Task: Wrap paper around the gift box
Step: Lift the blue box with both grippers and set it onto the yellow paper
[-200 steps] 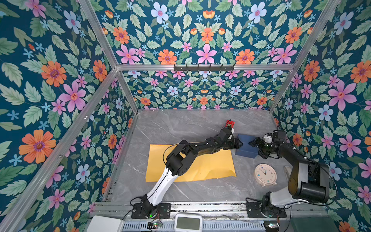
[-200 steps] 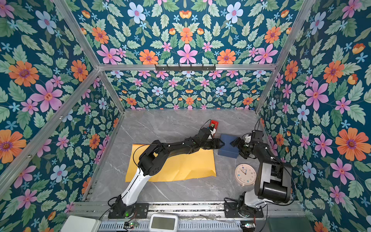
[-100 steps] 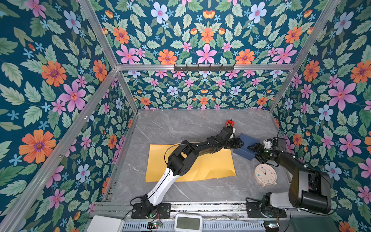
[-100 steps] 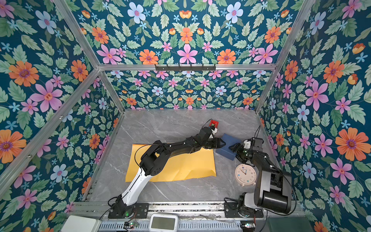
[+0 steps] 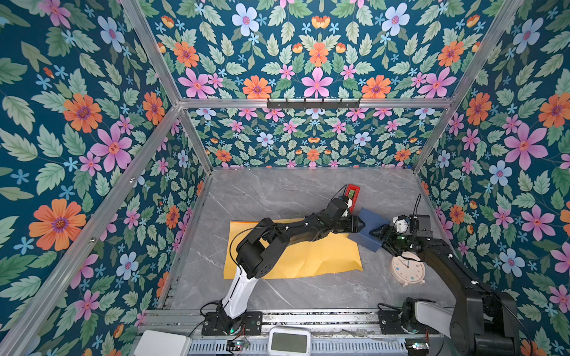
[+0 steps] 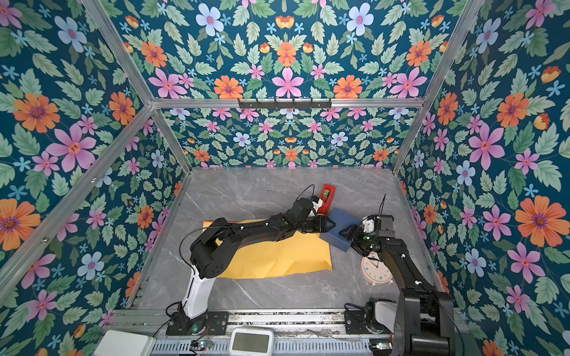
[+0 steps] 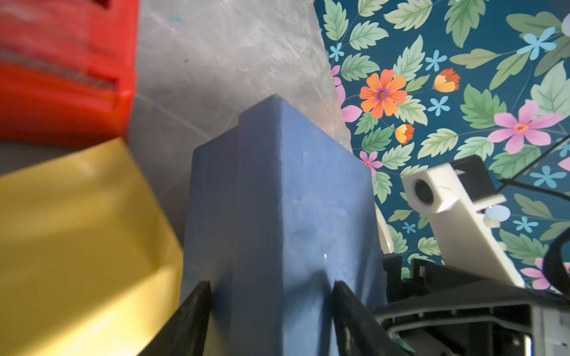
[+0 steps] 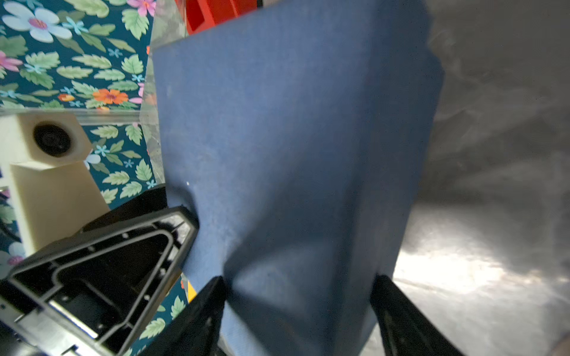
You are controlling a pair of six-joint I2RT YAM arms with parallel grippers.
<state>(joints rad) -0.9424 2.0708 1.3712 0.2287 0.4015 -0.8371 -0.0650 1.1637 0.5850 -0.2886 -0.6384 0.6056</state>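
Note:
The dark-blue gift box hangs tilted just past the right end of the paper, pinched from two opposite sides. My left gripper is shut on its left corner, with a finger against each face of the gift box. My right gripper is shut on the opposite side of the gift box, fingers on both faces. The paper lies flat, yellow face up, under my left arm. It also shows as a yellow blur in the left wrist view.
A slim red gadget lies just behind the box. A round pink alarm clock lies on the table under my right arm. A black hook rail hangs on the back wall. A white display sits at the front edge.
Both grippers have narrowed onto the box. The box has turned and shifted slightly left toward the paper. My right gripper has moved with it.

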